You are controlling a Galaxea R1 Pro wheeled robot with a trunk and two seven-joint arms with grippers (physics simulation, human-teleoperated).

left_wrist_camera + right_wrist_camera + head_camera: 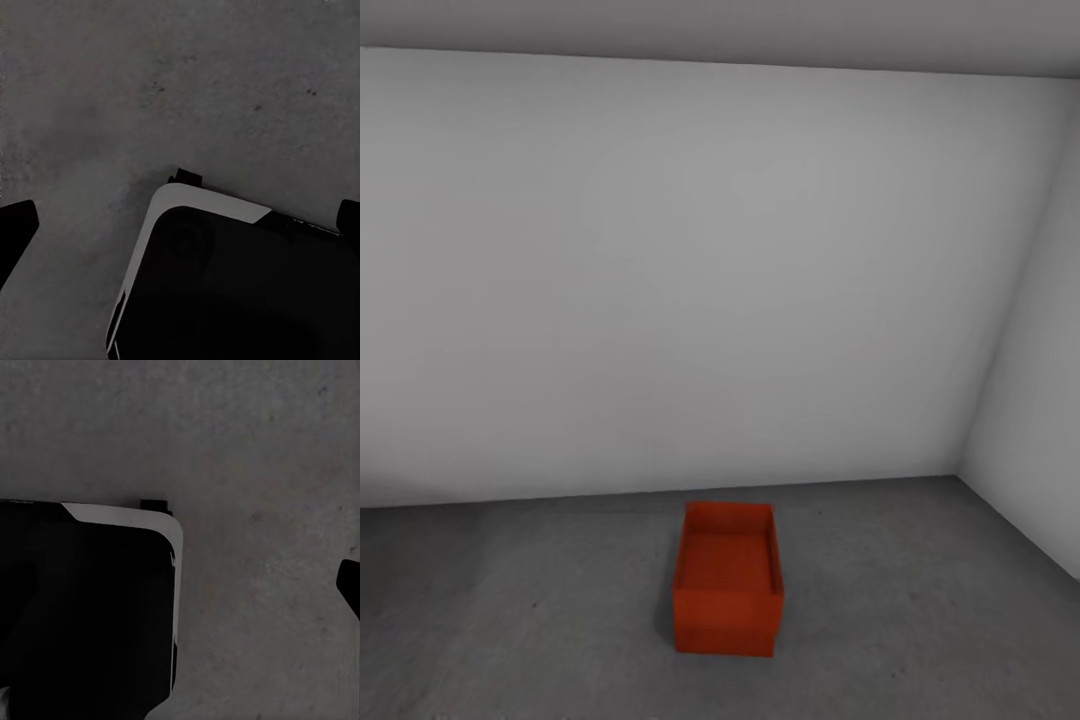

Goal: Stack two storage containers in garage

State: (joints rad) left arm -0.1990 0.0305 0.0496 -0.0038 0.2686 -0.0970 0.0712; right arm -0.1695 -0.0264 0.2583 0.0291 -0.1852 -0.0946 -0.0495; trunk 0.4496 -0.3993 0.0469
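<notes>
Red-orange rectangular open-topped storage container (726,580) standing upright on the dark grey mottled concrete floor (510,610) of the garage, low in the head view and a little right of centre. Long axis running away from the camera toward the plain white-grey back wall (690,280), turned slightly so the far end leans right; near short wall facing the camera, open top up, inside bare as far as can be seen. Possibly two bins nested or stacked (a faint line low on the near wall and a step inside the right rim hint at it), but cannot tell. Set well short of the back wall and well apart from the white side wall (1030,400) that meets it in the corner on the right.

Head view: room corner, both walls, floor, and a strip of grey ceiling (760,30) at the top. Wrist views: the same mottled concrete from close above, plus a black, white-edged rounded body of the robot's base (232,285) (90,615).

Left tool (180,225): dark fingertips (16,225) at opposite edges of its wrist view, spread wide, holding and touching nothing. Right tool: one dark fingertip (349,585) at an edge of its wrist view, nothing pinched against it; spread cannot be told from one finger.
</notes>
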